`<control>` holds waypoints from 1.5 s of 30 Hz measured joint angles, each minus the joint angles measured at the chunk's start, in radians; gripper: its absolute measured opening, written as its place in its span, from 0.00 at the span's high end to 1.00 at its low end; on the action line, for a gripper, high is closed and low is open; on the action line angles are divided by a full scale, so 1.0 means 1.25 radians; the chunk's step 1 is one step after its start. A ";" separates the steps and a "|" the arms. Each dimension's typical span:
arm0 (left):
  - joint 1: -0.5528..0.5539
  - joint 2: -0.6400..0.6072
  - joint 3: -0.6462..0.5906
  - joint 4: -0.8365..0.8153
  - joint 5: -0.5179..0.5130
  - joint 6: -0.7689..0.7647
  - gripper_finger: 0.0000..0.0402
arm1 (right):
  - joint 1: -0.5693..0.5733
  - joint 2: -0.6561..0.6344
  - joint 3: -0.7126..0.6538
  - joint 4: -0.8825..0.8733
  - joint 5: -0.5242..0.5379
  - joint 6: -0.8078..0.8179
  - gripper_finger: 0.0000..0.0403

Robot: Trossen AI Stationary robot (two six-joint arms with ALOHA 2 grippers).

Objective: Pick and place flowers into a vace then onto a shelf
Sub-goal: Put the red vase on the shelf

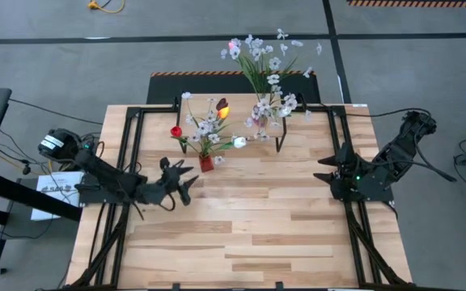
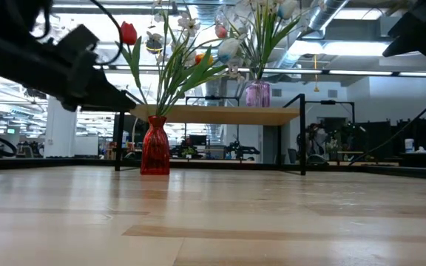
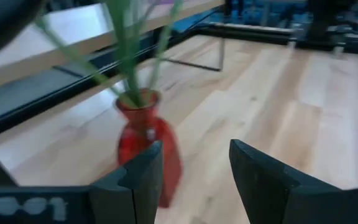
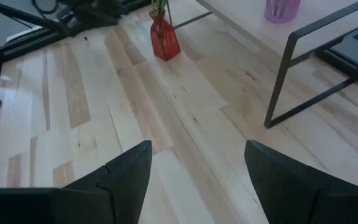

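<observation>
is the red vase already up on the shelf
No, in the low view the red vase stands on the tabletop in front of the shelf, and only the purple vase is on that board.

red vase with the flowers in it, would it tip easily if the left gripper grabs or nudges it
Probably yes. The red vase is narrow with a small base, and the flowers fan out far above it, so it looks top-heavy. It seems glossy, so the open left gripper might slip on it. Gripping low on the body looks safer than pushing it.
</observation>
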 joint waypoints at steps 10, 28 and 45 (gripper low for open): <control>0.111 0.000 0.022 -0.013 0.037 0.042 0.57 | 0.000 0.000 0.000 0.000 0.000 -0.001 0.38; 0.153 0.001 0.024 -0.029 0.030 -0.009 0.57 | 0.000 0.000 0.000 -0.001 -0.001 -0.011 0.38; 0.233 0.001 0.024 -0.078 0.182 -0.034 0.57 | 0.000 0.000 0.000 -0.001 -0.001 -0.022 0.38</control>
